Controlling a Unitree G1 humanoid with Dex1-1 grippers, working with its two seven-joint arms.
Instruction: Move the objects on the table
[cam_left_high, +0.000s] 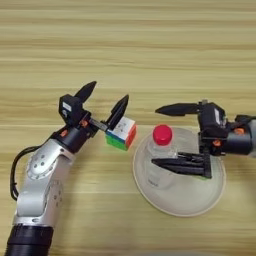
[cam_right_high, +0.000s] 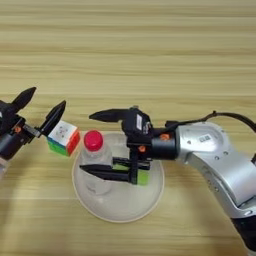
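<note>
Right claw (cam_right_high: 102, 145) spread wide astride the red-capped bottle (cam_right_high: 95, 155) standing on the cream plate (cam_right_high: 150, 200), apparently poised to clamp it; left claw (cam_left_high: 102, 107) also apart, one finger touching a colour cube (cam_left_high: 121, 134) on the tabletop (cam_left_high: 150, 50)

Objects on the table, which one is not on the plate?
The multicoloured cube, lying on the table left of the plate beside the open left tool; the red-capped bottle and the green block sit on the plate.
</note>
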